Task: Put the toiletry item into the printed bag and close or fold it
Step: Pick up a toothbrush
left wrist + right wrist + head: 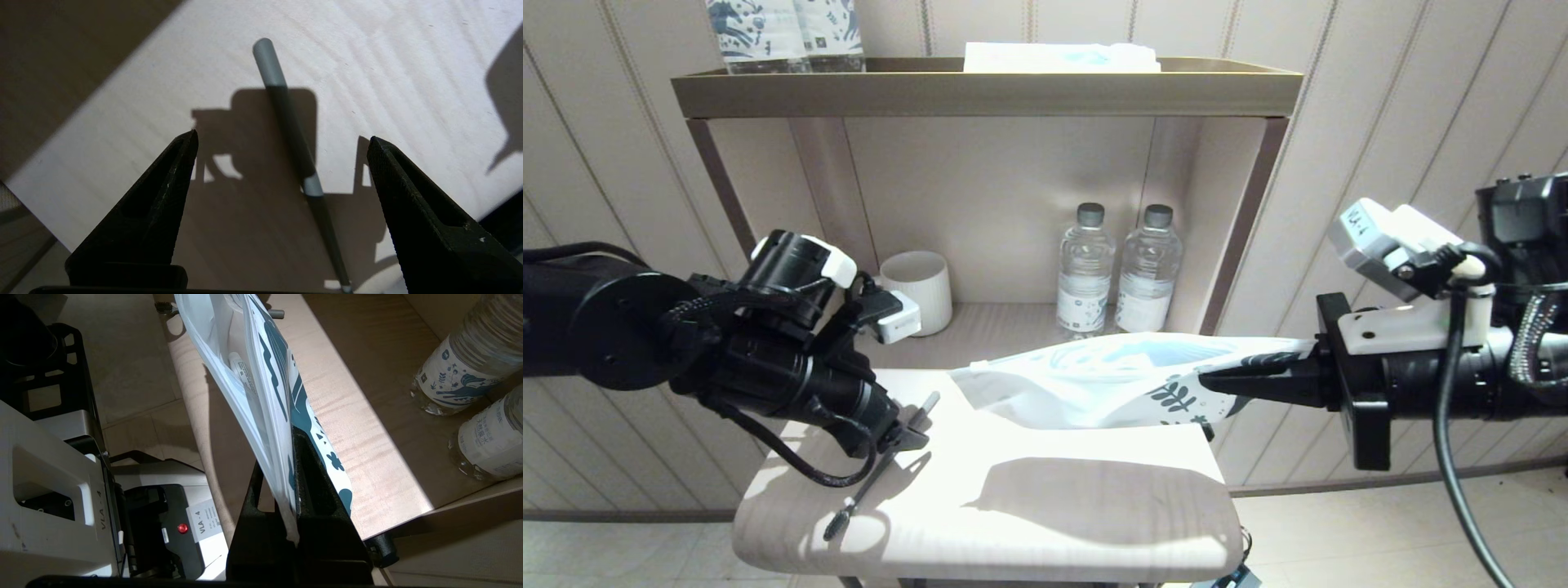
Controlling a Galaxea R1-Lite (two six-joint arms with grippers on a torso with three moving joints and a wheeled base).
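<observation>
Pale wood-grain counter (1094, 506) with a rounded front edge. Only thing lying flat on it is a skinny dark brush (882, 469) with a grey handle end, angled across the left side.

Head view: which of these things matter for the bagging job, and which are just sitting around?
In play:
- printed bag, held by right gripper
- slim toiletry stick on the table, under the open left gripper

Lying about:
- two water bottles
- white cup
- shelf-top packet

"VLA-4" stands on the robot's white label (203, 523).
</observation>
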